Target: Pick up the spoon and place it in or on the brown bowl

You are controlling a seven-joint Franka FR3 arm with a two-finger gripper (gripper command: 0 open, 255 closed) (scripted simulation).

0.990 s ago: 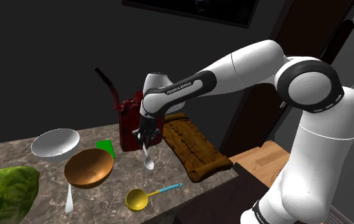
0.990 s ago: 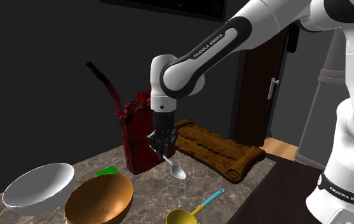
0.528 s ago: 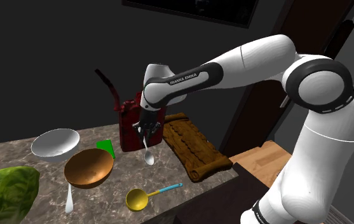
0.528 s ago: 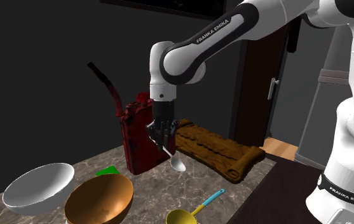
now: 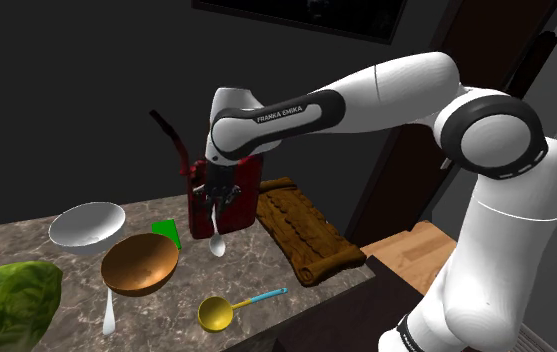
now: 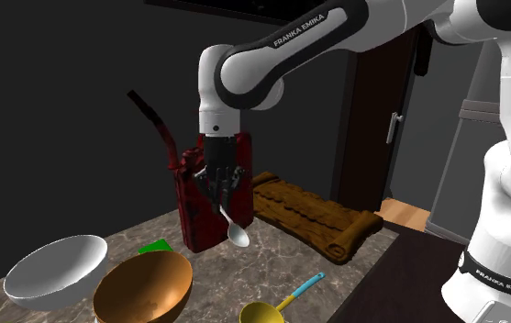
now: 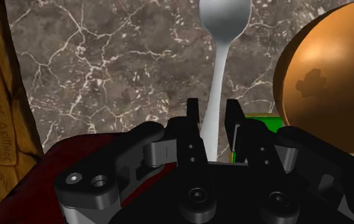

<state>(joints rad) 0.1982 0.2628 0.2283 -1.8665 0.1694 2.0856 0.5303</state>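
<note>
A pale silver spoon [image 5: 214, 234] [image 6: 234, 229] [image 7: 223, 38] hangs bowl-end down, its handle clasped in my black gripper [image 5: 209, 199] [image 6: 221, 186] [image 7: 212, 118], which is shut on it. The spoon is in the air above the marble counter [image 5: 266, 270], between the brown bowl and a dark red canister [image 5: 228, 190] [image 6: 199, 202]. The brown bowl [image 5: 140, 263] [image 6: 143, 286] [image 7: 328, 83] rests on the counter, a short way toward the shoulder view's left of the spoon and below it.
A white bowl [image 5: 87, 225] [image 6: 55, 266] sits beyond the brown one, with a green item [image 5: 169, 231] just behind the brown bowl. A yellow ladle with a blue handle [image 5: 228, 309] [image 6: 276, 307] lies near the front edge. A carved wooden board [image 5: 301, 235] [image 6: 313, 213], a leafy green [image 5: 11, 300] and a second spoon [image 5: 110, 312] also lie here.
The gripper has carried the spoon up and toward the shoulder view's left, from beside the wooden board to in front of the red canister, closer to the brown bowl.
</note>
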